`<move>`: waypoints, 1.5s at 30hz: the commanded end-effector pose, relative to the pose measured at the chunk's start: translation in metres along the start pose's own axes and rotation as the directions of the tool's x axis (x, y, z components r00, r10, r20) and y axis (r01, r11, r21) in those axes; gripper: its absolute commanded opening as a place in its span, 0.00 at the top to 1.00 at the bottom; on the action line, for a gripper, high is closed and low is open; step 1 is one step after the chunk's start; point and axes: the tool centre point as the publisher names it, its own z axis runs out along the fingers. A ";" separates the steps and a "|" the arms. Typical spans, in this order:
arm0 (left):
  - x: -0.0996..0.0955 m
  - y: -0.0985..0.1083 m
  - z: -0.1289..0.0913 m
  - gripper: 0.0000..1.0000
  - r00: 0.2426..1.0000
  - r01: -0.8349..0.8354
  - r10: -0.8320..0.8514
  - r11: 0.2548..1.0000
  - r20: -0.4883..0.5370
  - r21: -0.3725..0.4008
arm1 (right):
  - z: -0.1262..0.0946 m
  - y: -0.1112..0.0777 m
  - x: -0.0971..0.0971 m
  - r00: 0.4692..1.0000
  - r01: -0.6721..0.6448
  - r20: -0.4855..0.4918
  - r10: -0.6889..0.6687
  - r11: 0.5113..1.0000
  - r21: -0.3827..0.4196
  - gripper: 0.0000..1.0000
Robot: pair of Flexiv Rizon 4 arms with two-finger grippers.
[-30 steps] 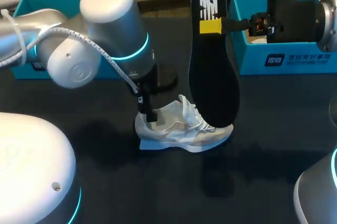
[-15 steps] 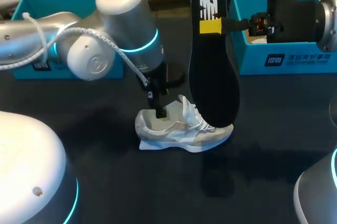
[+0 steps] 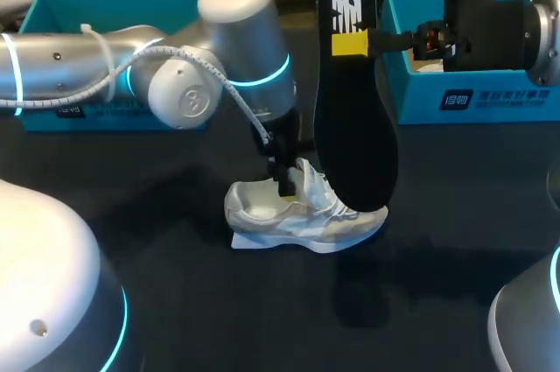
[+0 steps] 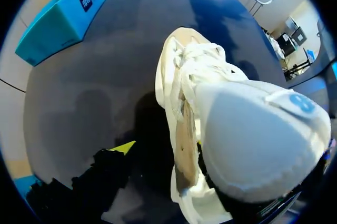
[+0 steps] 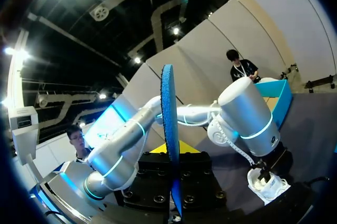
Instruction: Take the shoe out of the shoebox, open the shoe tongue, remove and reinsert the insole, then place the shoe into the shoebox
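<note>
Shoe (image 3: 302, 210) sits on the dark table (image 3: 262, 302), out of any box, toe toward my right side. My left pincer (image 3: 285, 184) is down at its opening, right by the tongue (image 4: 253, 129). The left wrist view is filled by the tongue, but that pincer is still spread and closing, not pinching it yet.

High above the shoe, the black insole (image 3: 354, 127) hangs upright, its lower end well above the toe. It looks clear of the shoe, not in it. My right pincer (image 3: 350, 44) is pressed onto the insole near its upper end, one pad on each face.

At the back are two blue shoeboxes, one on the right (image 3: 472, 96) and one on the left (image 3: 52, 9), both well apart from the shoe.

Progress, my read: shoe out is done and insole out is done. The tongue is probably about to be held open. Left to do: slide the insole back in, then put the shoe in a box.
</note>
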 end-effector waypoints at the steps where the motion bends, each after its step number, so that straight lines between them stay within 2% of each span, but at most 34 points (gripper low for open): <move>1: 0.000 -0.001 0.004 0.84 1.000 -0.002 0.002 1.000 -0.011 0.001 | 0.002 0.000 0.000 1.000 -0.002 0.003 0.002 1.000 0.001 1.00; 2: 0.002 0.000 0.004 0.98 1.000 -0.002 0.002 1.000 -0.014 0.003 | 0.002 0.000 0.000 1.000 -0.002 0.003 0.002 1.000 0.001 1.00; 3: 0.003 0.000 0.004 1.00 1.000 -0.003 0.003 1.000 -0.016 0.004 | 0.002 0.000 0.000 1.000 -0.002 0.003 0.002 1.000 0.001 1.00; 9: 0.008 0.004 0.002 1.00 0.996 -0.053 0.055 0.998 -0.072 0.026 | 0.002 0.000 0.000 1.000 -0.002 0.003 0.002 1.000 0.001 1.00; 11: 0.006 0.006 -0.004 1.00 0.989 -0.089 0.093 0.995 -0.111 0.041 | 0.002 0.000 0.000 1.000 -0.002 0.003 0.002 1.000 0.001 1.00; 13: 0.004 0.006 -0.012 1.00 0.982 -0.132 0.133 0.991 -0.136 0.012 | 0.002 0.000 0.000 1.000 -0.002 0.003 0.002 1.000 0.001 1.00; 18: 0.002 0.007 -0.030 1.00 0.950 -0.227 0.224 0.974 -0.217 0.015 | 0.002 0.000 0.000 1.000 -0.002 0.003 0.002 1.000 0.001 1.00; 24: -0.002 -0.002 -0.040 1.00 0.823 -0.467 0.428 0.884 -0.374 -0.016 | 0.002 0.000 0.000 1.000 -0.002 0.003 0.002 1.000 0.001 1.00; 26: -0.001 -0.005 -0.040 1.00 0.752 -0.571 0.515 0.821 -0.411 -0.017 | 0.002 0.000 0.000 1.000 -0.002 0.003 0.002 1.000 0.001 1.00; 28: 0.003 -0.008 -0.038 1.00 0.654 -0.688 0.615 0.726 -0.441 -0.008 | 0.002 0.000 0.000 1.000 -0.002 0.003 0.002 1.000 0.001 1.00; 32: 0.002 -0.013 -0.034 1.00 0.550 -0.791 0.692 0.611 -0.467 -0.026 | 0.002 0.000 0.000 1.000 -0.002 0.003 0.002 1.000 0.001 1.00; 45: 0.001 -0.014 -0.033 1.00 0.544 -0.800 0.704 0.599 -0.457 -0.029 | 0.002 0.000 0.000 1.000 -0.002 0.003 0.002 1.000 0.001 1.00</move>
